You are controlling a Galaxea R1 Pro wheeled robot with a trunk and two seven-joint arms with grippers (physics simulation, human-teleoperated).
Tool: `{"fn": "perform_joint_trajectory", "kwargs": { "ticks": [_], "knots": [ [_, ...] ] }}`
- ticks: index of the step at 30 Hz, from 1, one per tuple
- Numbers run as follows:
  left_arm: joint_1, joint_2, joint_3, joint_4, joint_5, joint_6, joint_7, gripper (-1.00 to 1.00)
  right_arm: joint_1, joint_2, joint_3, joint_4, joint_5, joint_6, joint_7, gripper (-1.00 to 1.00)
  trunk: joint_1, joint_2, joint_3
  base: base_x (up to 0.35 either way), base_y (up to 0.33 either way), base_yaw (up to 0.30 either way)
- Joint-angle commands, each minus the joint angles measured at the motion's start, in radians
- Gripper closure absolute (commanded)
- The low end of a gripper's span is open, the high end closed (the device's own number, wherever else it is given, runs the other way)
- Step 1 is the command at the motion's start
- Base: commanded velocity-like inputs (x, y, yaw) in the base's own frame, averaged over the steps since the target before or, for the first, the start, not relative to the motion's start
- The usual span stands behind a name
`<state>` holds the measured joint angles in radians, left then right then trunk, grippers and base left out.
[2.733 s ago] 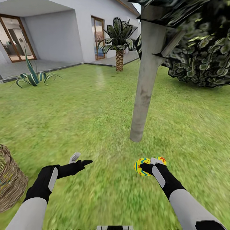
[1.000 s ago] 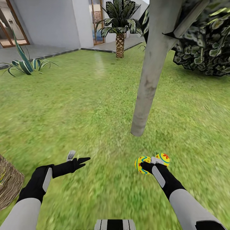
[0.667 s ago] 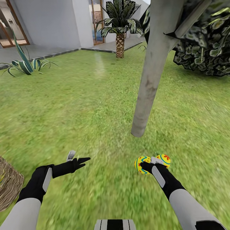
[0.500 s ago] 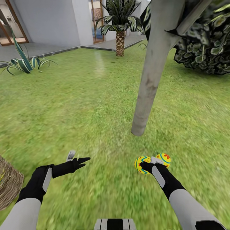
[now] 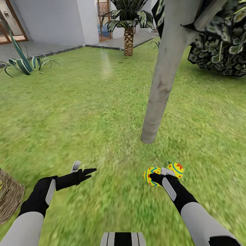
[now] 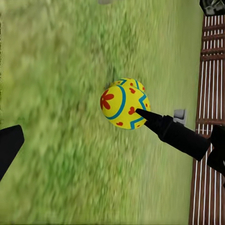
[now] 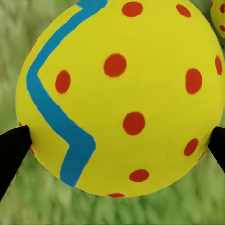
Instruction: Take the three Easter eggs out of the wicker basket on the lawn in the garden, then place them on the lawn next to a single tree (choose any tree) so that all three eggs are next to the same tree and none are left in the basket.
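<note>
Sprawling green lawn [image 5: 85, 102] beside house [image 5: 51, 20]

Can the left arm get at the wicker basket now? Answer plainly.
Probably yes. The left tool is open and empty, and only lawn lies between it and the wicker basket. It points past the basket, so the arm must swing back.

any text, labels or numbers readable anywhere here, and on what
None: no words, numbers or brand marks can be read in any view.
The eggs carry only painted patterns: blue zigzags, red dots, a red flower.
The right gripper, left gripper, basket, tree and house wall bear no lettering.
</note>
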<state>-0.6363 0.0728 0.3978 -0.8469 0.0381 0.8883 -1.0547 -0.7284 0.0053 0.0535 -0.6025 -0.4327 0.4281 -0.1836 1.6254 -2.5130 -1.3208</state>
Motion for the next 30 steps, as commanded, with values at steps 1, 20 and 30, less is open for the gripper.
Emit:
{"fn": "perform_joint_trajectory", "kwargs": {
  "ticks": [1, 20, 30],
  "knots": [
    [0.0, 0.0, 0.001, 0.0, 0.004, 0.009, -0.001, -1.0, 0.0, -0.001, 0.005, -0.002, -0.011, 0.003, -0.01, 1.0, 0.0, 0.0, -0.001, 0.281, 0.073, 0.0],
    [-0.001, 0.0, 0.001, 0.0, 0.005, 0.008, -0.001, -1.0, 0.0, -0.001, 0.003, -0.002, -0.011, -0.032, -0.01, 1.0, 0.004, -0.002, -0.032, 0.075, 0.021, 0.0],
    [0.0, -0.001, 0.001, 0.0, 0.005, 0.008, -0.002, -1.0, 0.0, -0.002, 0.003, -0.002, -0.011, -0.04, -0.01, 1.0, 0.008, -0.004, -0.07, 0.0, 0.0, 0.0]
  ]
}}
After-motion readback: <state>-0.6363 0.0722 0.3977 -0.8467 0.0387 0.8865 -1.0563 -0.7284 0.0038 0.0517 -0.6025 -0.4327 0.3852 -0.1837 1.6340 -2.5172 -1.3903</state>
